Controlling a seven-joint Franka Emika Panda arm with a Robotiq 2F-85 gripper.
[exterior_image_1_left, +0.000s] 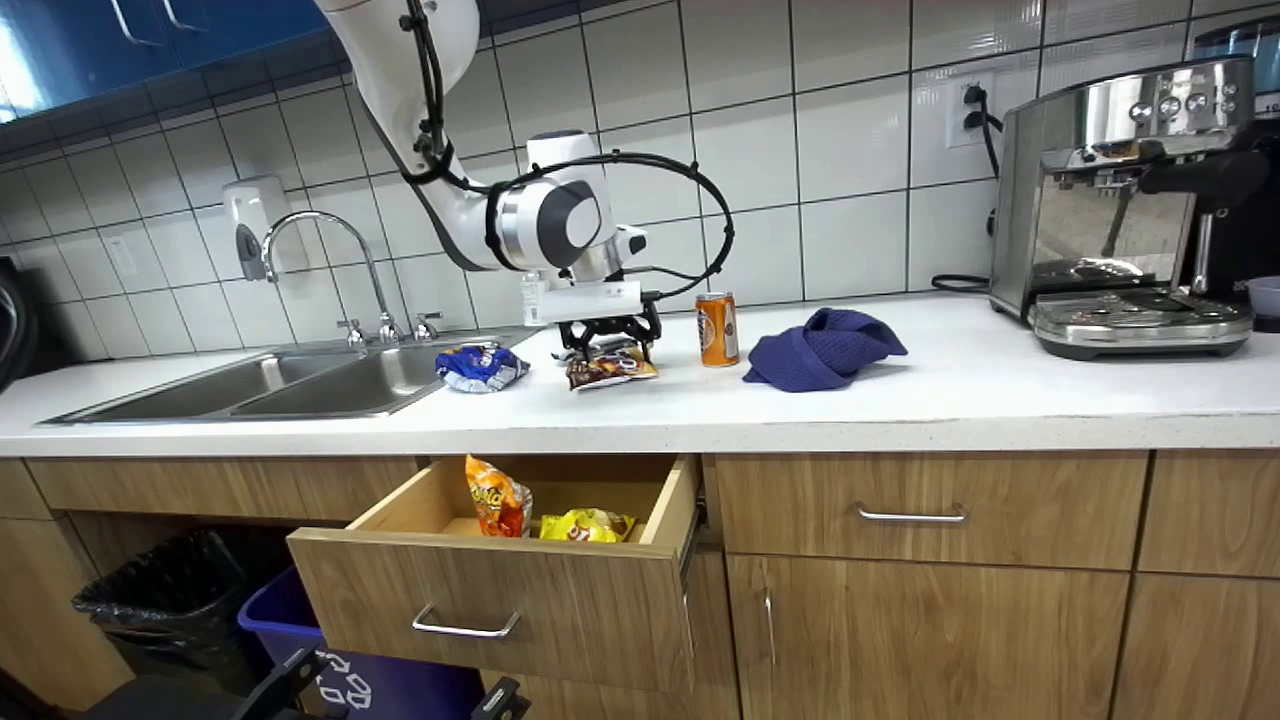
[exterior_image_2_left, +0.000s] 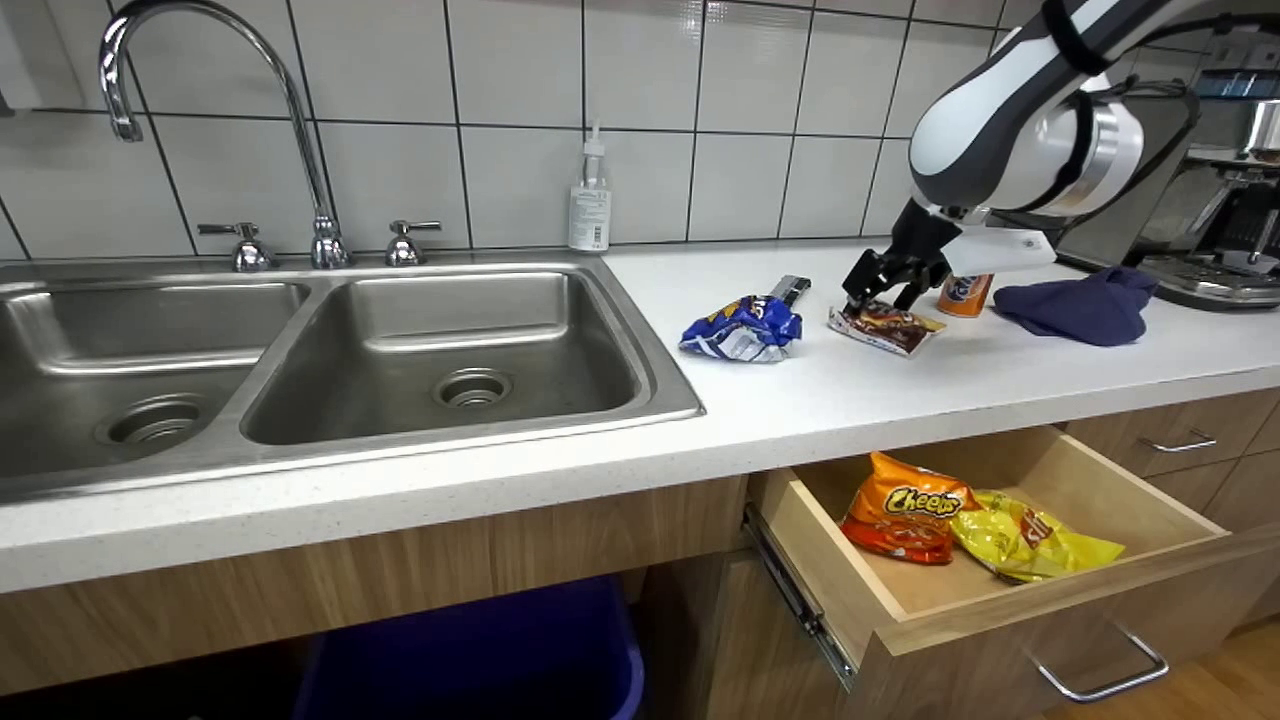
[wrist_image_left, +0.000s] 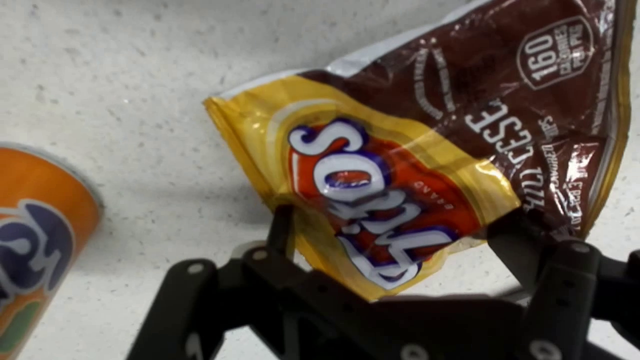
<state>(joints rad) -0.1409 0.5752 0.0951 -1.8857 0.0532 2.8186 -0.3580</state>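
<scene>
A brown snack bag (wrist_image_left: 425, 145) lies on a pale surface (exterior_image_1_left: 950, 378) directly beneath the hand (wrist_image_left: 394, 220), its logo end between two fingers (wrist_image_left: 281, 230) that stand well apart, one at each side of the wrapper (whether either presses on it is hard to tell). In the wrist view, the bag's long axis slants from lower left to upper right, at an angle to the line across the fingers. Just beside, an orange can (exterior_image_1_left: 718, 332) stands upright, with a rumpled blue cloth (exterior_image_1_left: 825, 350) beyond it; on the opposite side, toward the sink (exterior_image_2_left: 668, 390), rests a blue snack bag (exterior_image_2_left: 745, 330). Below, a pulled-out drawer (exterior_image_1_left: 560, 590) holds an orange snack bag (exterior_image_2_left: 908, 510) and a yellow snack bag (exterior_image_2_left: 1030, 540). The count: four snack bags, two on the surface, two in the drawer; one can; one cloth; one two-basin sink; one coffee machine (exterior_image_1_left: 1110, 215), well apart from the hand; one black-lined bin (exterior_image_1_left: 180, 600) and one blue bin (exterior_image_2_left: 480, 650).
</scene>
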